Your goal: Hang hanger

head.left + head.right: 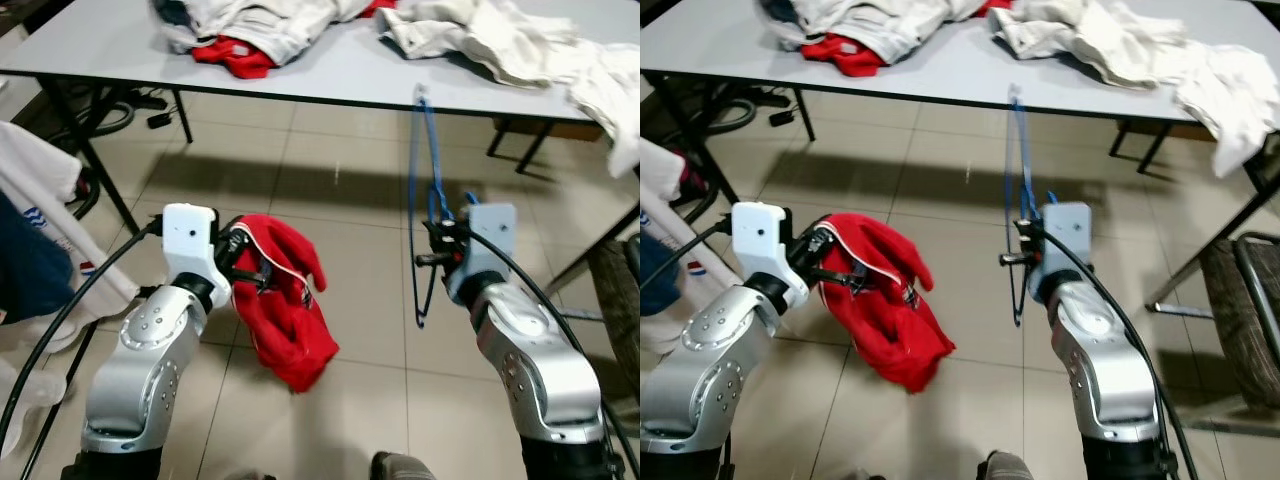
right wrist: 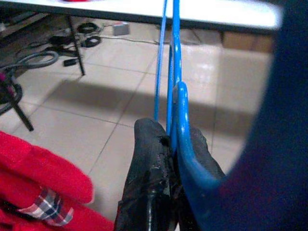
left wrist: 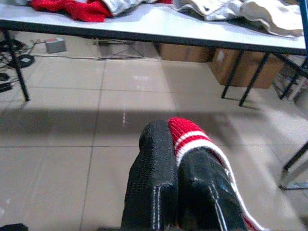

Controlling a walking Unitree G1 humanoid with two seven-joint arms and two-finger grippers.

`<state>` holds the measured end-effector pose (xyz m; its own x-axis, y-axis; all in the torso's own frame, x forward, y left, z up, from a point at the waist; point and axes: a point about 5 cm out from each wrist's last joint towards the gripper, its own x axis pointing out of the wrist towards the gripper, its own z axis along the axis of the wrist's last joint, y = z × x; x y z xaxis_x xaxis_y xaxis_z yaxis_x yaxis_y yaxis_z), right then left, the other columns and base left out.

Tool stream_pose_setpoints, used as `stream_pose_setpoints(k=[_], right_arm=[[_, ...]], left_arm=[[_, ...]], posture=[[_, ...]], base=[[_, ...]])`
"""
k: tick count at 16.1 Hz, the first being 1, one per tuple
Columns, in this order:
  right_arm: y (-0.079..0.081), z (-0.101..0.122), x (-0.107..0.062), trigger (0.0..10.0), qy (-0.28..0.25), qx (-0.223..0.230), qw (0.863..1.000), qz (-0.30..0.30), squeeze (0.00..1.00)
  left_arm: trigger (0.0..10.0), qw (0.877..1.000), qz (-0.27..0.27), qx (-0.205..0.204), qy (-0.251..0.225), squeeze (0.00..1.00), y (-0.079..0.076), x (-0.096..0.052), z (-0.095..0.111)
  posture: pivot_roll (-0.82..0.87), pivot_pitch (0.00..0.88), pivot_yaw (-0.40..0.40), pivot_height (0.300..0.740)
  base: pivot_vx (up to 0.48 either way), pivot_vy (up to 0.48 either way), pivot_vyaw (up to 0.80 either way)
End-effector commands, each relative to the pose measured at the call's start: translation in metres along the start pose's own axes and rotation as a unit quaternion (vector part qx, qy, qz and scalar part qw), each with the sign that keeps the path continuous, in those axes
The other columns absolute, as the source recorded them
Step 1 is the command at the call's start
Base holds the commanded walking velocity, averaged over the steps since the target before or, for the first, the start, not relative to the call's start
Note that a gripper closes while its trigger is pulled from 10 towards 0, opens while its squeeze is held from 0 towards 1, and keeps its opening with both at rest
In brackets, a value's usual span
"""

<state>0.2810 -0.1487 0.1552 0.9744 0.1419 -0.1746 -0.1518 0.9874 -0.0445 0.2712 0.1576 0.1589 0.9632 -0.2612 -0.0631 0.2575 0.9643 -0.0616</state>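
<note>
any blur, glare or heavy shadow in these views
Left eye view: mostly sharp, with a dark shadow band on the tiled floor under the grey table. Right wrist view: the thin blue wire hanger is a soft, out-of-focus blue mass up close. Left wrist view: faint glare on the tiles.

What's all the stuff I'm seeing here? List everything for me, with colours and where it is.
red garment: one, red with white trim, held over the floor
blue hanger: one, blue, held upright below the table edge
table: one, grey, ahead
clothes pile: white and red, on the table
cardboard boxes: brown, under the table
left gripper: shut on the red garment
right gripper: shut on the blue hanger
</note>
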Motion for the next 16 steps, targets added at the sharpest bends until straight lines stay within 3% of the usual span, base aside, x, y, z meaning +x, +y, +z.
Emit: stream_pose_setpoints(k=[1, 4, 7, 16], right_arm=[[-0.001, -0.004, 0.001, 10.0, 0.013, -0.014, 1.000, -0.006, 0.00], [0.005, -0.003, 0.000, 10.0, 0.006, -0.004, 1.000, 0.019, 0.00], [0.007, -0.004, 0.001, 10.0, 0.001, 0.023, 0.999, 0.024, 0.00], [0.015, 0.002, -0.001, 10.0, -0.022, 0.007, 0.996, 0.087, 0.00]], left_arm=[[10.0, 1.000, 0.004, 0.001, -0.024, 0.00, 0.001, 0.000, 0.010], [10.0, 1.000, 0.003, 0.001, -0.026, 0.00, 0.001, 0.000, 0.011], [10.0, 1.000, 0.003, 0.004, -0.027, 0.00, 0.004, 0.000, 0.011], [10.0, 0.999, 0.010, -0.001, -0.039, 0.00, 0.002, 0.005, 0.013]], posture=[[-0.09, 0.102, 0.005, 0.740], [-0.09, 0.100, 0.006, 0.740], [-0.09, 0.090, 0.007, 0.740], [-0.10, 0.063, -0.013, 0.740]], base=[[0.341, 0.000, 0.80], [0.351, 0.000, 0.73], [0.356, 0.000, 0.00], [0.396, 0.000, 0.00]])
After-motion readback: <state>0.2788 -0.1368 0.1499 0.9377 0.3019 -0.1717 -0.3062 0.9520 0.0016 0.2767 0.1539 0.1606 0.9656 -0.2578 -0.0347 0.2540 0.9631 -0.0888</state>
